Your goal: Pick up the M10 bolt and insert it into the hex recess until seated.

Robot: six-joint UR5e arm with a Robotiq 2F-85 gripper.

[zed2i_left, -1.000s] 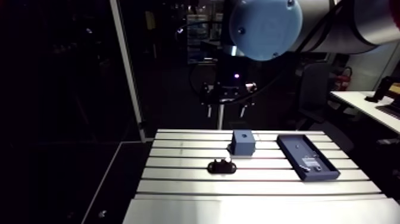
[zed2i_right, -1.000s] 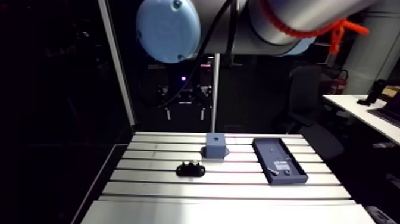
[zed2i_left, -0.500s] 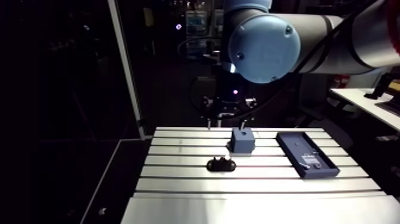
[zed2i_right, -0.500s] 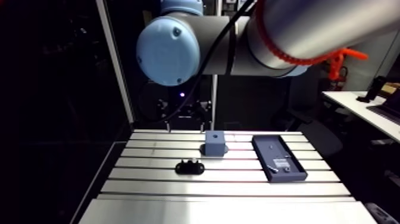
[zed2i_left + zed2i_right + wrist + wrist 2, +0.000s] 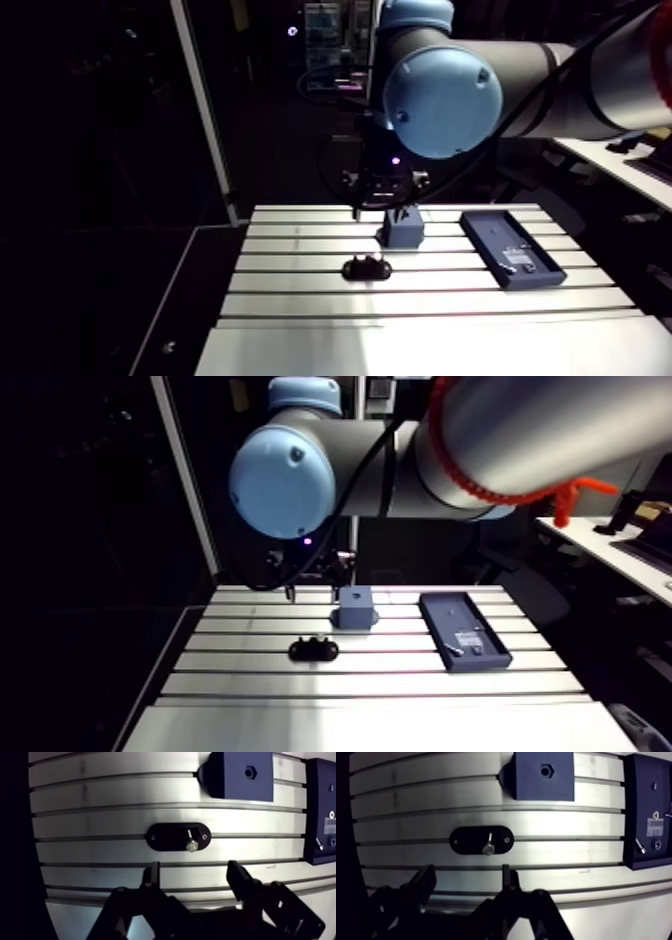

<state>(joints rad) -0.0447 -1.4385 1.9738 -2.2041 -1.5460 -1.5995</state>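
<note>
Short of the bolt (image 5: 191, 844), hand (image 5: 192, 867) lower than before; fingers (image 5: 241, 878) apart

In the arm view my light-blue joint cap (image 5: 442, 88) fills the upper middle of the frame and hides the top of my wrist. Just below it my claw (image 5: 380, 212) is small and dark, its fingers unreadable there. The bits lying in the tray (image 5: 488, 228) at right are too small to name. In the wrist view the frame cuts off the tray's outer side, the far edge of the blue block (image 5: 242, 774) and the roots of my spread fingers (image 5: 151, 874).
</note>
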